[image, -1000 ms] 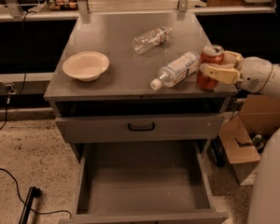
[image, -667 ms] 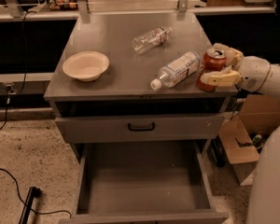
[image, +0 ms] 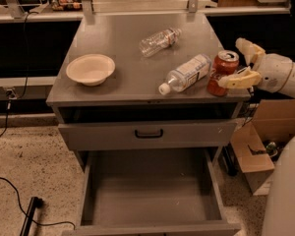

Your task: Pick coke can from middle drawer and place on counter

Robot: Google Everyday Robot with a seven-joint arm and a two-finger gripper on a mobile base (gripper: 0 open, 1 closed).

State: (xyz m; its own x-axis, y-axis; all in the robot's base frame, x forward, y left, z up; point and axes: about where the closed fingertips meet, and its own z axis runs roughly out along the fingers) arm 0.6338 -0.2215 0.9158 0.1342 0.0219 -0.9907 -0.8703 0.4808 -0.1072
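The coke can [image: 222, 73] stands upright on the counter [image: 118, 38] near its front right corner. My gripper [image: 242, 64] is just to the right of the can, open, its cream fingers [image: 248, 50] spread wide and no longer wrapped round the can. The near finger lies close to the can's right side. The middle drawer [image: 152, 193] is pulled out below, and its flat floor shows nothing in it.
A white bowl [image: 91, 69] sits at the counter's left. Two clear plastic bottles [image: 160, 40] [image: 186, 73] lie on the counter, one right beside the can. A closed drawer front with a black handle [image: 148, 133] is above the open drawer. A cardboard box [image: 254, 149] stands on the floor at right.
The gripper has opened and drawn back to the right, off the coke can. The can stays upright on the counter where it was.
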